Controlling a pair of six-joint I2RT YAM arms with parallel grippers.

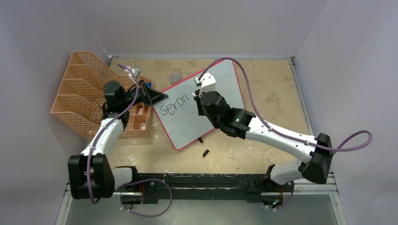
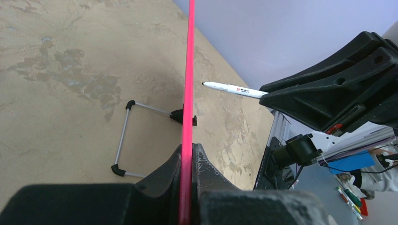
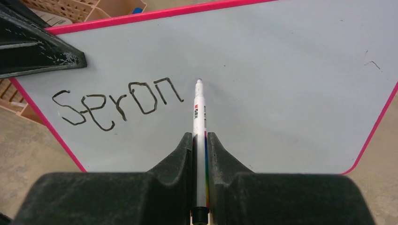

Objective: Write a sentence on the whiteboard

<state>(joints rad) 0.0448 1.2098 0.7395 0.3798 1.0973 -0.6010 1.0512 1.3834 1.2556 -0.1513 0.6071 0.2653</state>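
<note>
Leftmost, the orange mesh rack (image 1: 77, 96) stands just beside the left gripper (image 2: 187, 152), whose jaws are clamped tight on the pink left edge of the whiteboard (image 1: 187, 124). On the board, the sentence (image 3: 117, 103) reads roughly "SerOn". Just right of its last letter sits the tip of the marker (image 3: 199, 110), pinched in the closed right gripper (image 3: 200, 140); whether the tip touches is unclear. A small black cap (image 1: 205, 153) lies near the board's lower edge.
</note>
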